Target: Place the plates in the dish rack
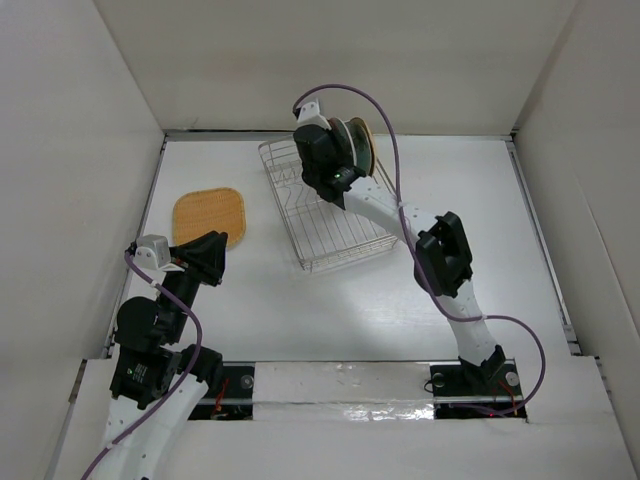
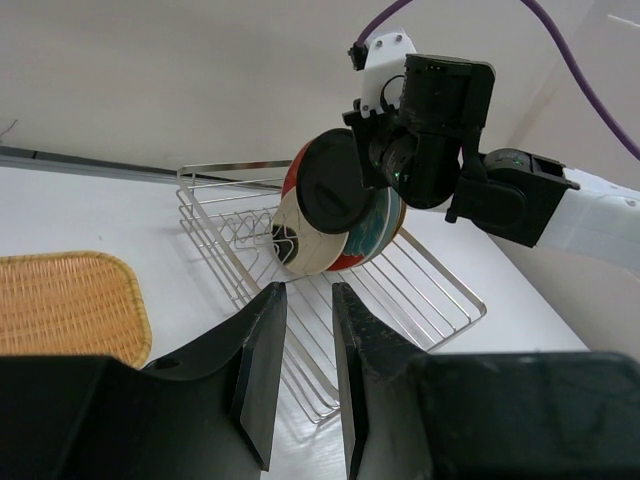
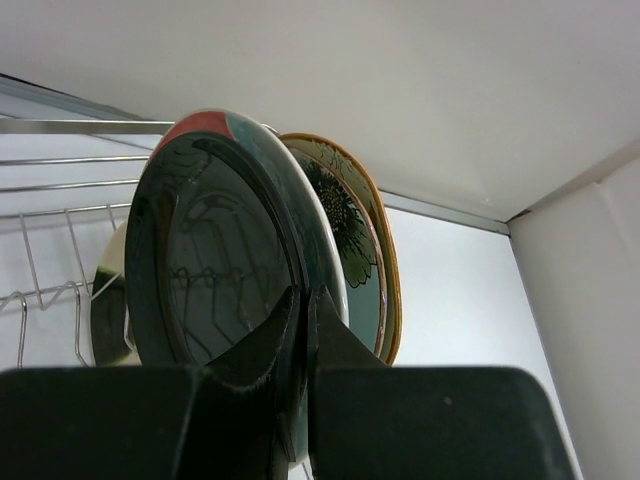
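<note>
Reaching over rack (image 1: 335,240), R arm (image 1: 390,210) extended, R tool (image 3: 303,300) pinching black plate (image 3: 200,265)

Bright, even overhead light; soft shadows; the near pincer perhaps slightly blurred.

The left arm (image 1: 150,338) and right arm (image 1: 385,208) were each made of smooth white tubular links joined by chunky matte black joint housings. A thin purple cable (image 1: 396,150) ran in loose loops along the right arm, and a second purple cable (image 1: 198,345) along the left. The left gripper (image 2: 308,292) had black wedge-shaped plastic fingers (image 2: 262,370). A small green light (image 2: 398,172) glowed on the right wrist housing.
</note>
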{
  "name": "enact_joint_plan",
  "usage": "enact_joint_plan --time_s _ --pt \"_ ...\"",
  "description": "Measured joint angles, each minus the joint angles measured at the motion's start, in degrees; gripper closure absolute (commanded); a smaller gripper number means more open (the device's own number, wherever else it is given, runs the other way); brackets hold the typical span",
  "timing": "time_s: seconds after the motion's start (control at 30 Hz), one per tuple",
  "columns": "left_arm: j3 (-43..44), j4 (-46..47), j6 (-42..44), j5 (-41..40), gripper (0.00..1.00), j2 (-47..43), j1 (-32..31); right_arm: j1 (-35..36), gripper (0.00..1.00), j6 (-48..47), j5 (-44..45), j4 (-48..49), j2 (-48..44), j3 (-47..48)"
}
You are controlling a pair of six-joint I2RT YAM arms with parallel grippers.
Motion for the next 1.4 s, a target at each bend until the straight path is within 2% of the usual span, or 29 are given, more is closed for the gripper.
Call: enact_joint_plan --time_s 0.47,0.67,0.77,0.8,0.83,0.97,1.07,1.1,1.13,1.17,1.2,1.27,1.4 --pt "0.0 0.0 0.0 0.0 0.78 0.2 0.0 0.9 1.00 1.1 -2.9 2.7 5.6 -0.4" --pt "0.0 0.0 0.0 -0.1 0.77 0.5 0.0 1.6 0.99 1.7 -3.7 0.8 7.6 -0.4" --pt "0.0 0.0 0.0 -0.4 0.77 1.0 0.0 1.6 0.73 3.0 -3.9 0.8 7.9 -0.4" --pt "0.0 0.0 0.0 -0.6 0.77 1.2 0.0 1.7 0.55 3.5 -3.9 0.7 7.9 -0.4" --pt "0.0 0.0 0.0 -0.8 0.77 1.6 0.0 1.9 0.48 4.2 -3.9 0.7 7.9 -0.5" --pt "0.0 0.0 -0.4 -2.5 0.72 4.3 0.0 2.4 0.32 6.9 -5.2 0.3 6.9 -2.6" --pt "0.0 0.0 -1.6 -3.5 0.64 8.2 0.8 3.1 0.30 10.4 -8.1 -1.1 1.9 -8.6" --pt "0.0 0.0 -2.3 -3.7 0.62 9.8 1.4 3.3 0.30 11.8 -9.6 -1.4 -0.6 -11.1" --pt "0.0 -0.1 -3.0 -3.7 0.59 11.6 2.1 3.5 0.37 13.1 -11.0 -1.1 -4.0 -14.4" --pt "0.0 0.0 -3.7 -3.7 0.58 13.4 2.6 3.8 0.47 14.8 -12.5 -0.8 -8.2 -18.4" --pt "0.0 0.0 -4.6 -3.7 0.57 15.1 3.0 4.2 0.75 16.6 -14.2 -0.5 -13.1 -22.6" --pt "0.1 -0.1 -6.3 -3.8 0.55 18.4 3.2 5.0 0.99 20.8 -17.4 2.8 -24.3 -32.4" --pt "0.2 0.0 -10.4 -4.2 0.56 24.3 3.7 7.0 1.00 29.1 -23.4 11.6 -43.8 -48.8"
